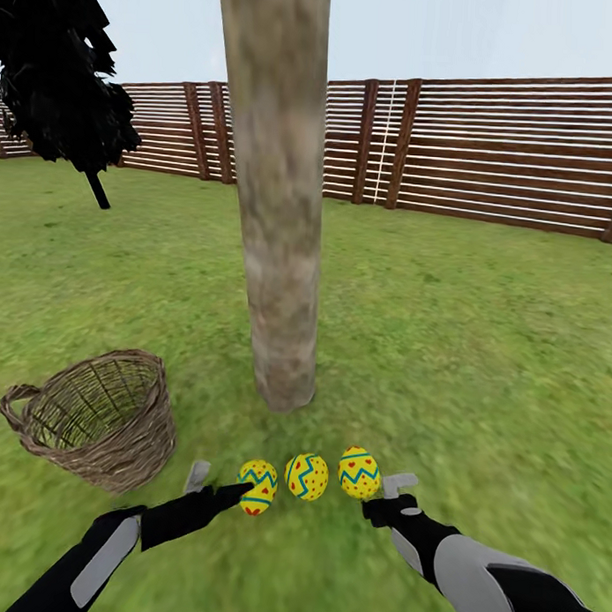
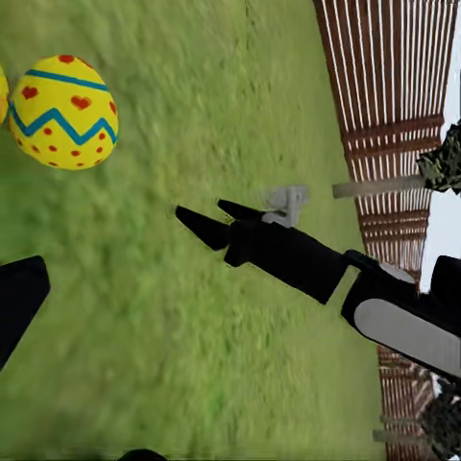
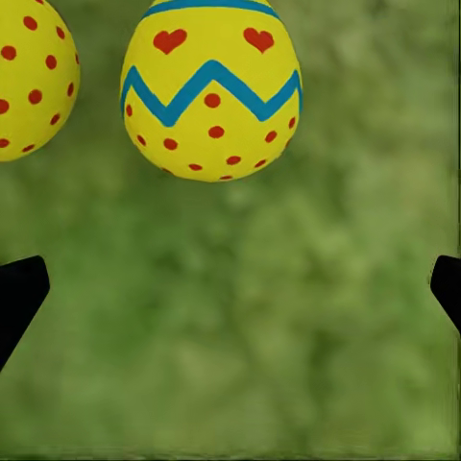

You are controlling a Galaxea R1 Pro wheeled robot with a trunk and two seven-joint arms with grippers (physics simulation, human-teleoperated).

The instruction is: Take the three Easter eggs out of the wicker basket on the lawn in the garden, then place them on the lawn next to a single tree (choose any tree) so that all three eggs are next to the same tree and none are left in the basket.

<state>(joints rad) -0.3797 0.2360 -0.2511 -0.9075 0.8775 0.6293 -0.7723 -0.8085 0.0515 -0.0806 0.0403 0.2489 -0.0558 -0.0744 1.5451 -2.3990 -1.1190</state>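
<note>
**Three eggs in a row by the tree trunk**

Three yellow Easter eggs lie in a row on the lawn [image 1: 482,330] just before the foot of the tree [image 1: 278,208]: left egg [image 1: 257,486], middle egg [image 1: 306,476], right egg [image 1: 359,472]. The wicker basket [image 1: 99,418] sits tilted on the grass to the left (nothing visible inside it). The left gripper [image 1: 220,484] is spread, one dark finger touching the left egg. The right gripper [image 1: 389,496], jaws apart and holding nothing, sits just beside the right egg.
</note>
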